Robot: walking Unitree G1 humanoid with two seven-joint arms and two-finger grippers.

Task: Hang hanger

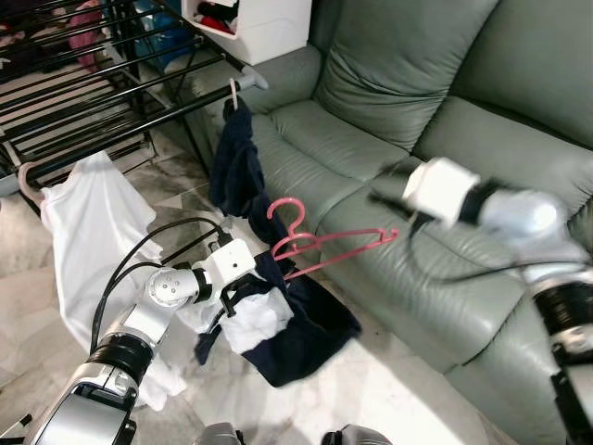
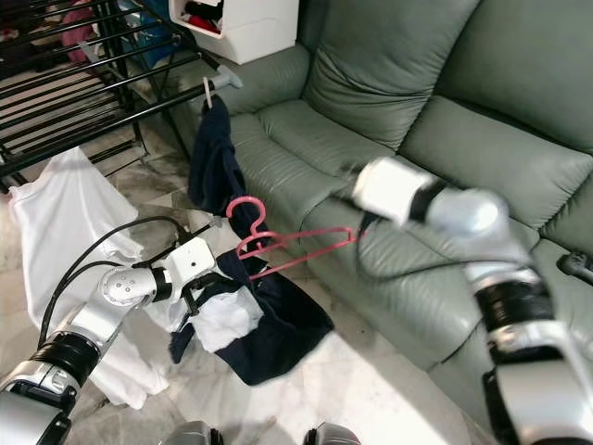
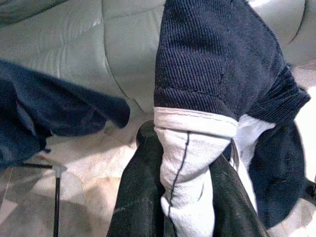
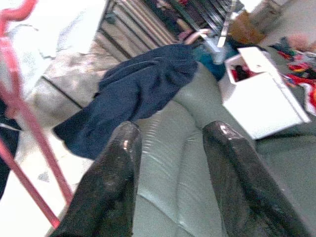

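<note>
Left tool: the left tool (image 1: 225, 298) is low, in front of the sofa's front edge, and its black fingers (image 3: 143, 197) are closed on a fold of a navy and white garment (image 1: 278, 320), holding it up from the floor.

Right tool: the right tool (image 4: 173, 163) is over the sofa seat, and its two fingers are wide apart with nothing between them. From the head views I cannot see the fingers well, the arm is blurred.

Hanger: the pink plastic hanger (image 1: 324, 243) is partly inside the navy and white garment. Its hook points up and its right end reaches toward the right tool, near it; whether they touch I cannot tell.

Rack: the black metal drying rack (image 1: 93, 88) stands at the far left, beside the sofa's left arm. A dark navy cloth (image 1: 236, 158) hangs from its near bar, and a white shirt (image 1: 88, 213) hangs lower at its front.

Sofa: a grey-green leather sofa (image 1: 398, 111), with a white plastic box (image 1: 264, 23) on its left arm.

Step in hand: I judge that the garment is being put on the hanger; the hanging is not yet done.

Next move: probably the right tool must take the hanger's end or hook firmly, so that the garment can be seated on both shoulders. Then the hook must be carried to a free bar of the rack.
</note>
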